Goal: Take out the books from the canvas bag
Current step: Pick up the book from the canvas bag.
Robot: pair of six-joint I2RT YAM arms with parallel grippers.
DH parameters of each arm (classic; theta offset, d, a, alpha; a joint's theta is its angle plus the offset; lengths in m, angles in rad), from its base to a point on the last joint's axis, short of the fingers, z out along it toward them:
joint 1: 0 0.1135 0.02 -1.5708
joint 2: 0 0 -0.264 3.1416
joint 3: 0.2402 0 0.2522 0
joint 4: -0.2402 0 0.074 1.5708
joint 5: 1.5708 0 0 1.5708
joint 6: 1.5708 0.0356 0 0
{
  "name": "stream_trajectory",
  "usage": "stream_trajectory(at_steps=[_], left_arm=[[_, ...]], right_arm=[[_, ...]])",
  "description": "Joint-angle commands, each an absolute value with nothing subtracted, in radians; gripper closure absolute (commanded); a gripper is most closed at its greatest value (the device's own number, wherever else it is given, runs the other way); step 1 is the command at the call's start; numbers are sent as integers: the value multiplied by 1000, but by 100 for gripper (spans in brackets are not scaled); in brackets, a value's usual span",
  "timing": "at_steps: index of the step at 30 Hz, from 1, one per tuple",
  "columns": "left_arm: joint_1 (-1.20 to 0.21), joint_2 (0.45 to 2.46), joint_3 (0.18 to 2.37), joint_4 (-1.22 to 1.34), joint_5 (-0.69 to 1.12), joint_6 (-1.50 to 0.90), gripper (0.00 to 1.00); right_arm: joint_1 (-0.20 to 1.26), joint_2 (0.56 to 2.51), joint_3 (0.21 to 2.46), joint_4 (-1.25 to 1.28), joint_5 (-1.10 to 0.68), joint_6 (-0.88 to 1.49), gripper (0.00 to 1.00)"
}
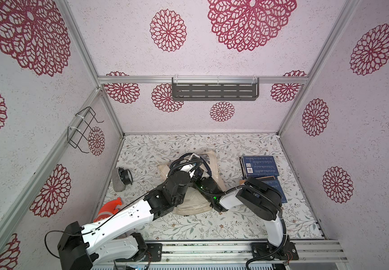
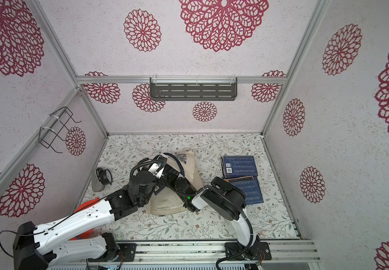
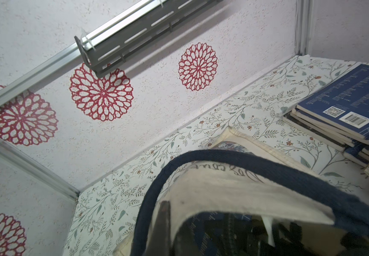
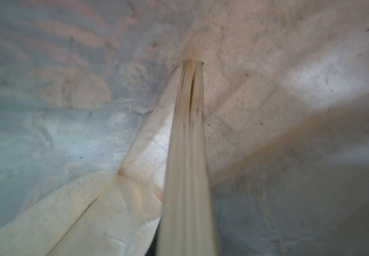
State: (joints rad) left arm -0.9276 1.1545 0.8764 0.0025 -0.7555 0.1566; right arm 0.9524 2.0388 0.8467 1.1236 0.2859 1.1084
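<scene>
The cream canvas bag [image 1: 193,204] lies on its side mid-table, visible in both top views, also [image 2: 165,203]. My left gripper [image 1: 197,171] is shut on the bag's upper rim [image 3: 234,188], holding the mouth up, with the navy strap [image 3: 267,164] arching over it. A dark-blue book [image 3: 203,230] shows inside. My right arm [image 1: 208,187] reaches into the mouth, so its gripper is hidden in the top views. In the right wrist view a book's pale page edge [image 4: 188,155] runs straight out from between the jaws, with bag cloth all round. Other books [image 1: 260,166] lie stacked to the right.
A second pile of books [image 1: 275,187] lies just nearer than the first, beside the right arm's elbow. A grey lump with a black round thing [image 1: 121,178] and an orange object [image 1: 109,208] sit at the left. A grey shelf [image 1: 214,90] and a wire rack [image 1: 83,129] hang on the walls.
</scene>
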Motion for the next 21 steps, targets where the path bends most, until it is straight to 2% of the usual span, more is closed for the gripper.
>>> stream_trajectory(at_steps=[1, 21], left_arm=[[-891, 1176, 936, -38, -783, 82, 100], [-829, 1312, 1022, -174, -753, -31, 100]], right_arm=[[947, 1944, 820, 1178, 271, 1037, 100], [951, 1649, 623, 1046, 231, 803, 100]])
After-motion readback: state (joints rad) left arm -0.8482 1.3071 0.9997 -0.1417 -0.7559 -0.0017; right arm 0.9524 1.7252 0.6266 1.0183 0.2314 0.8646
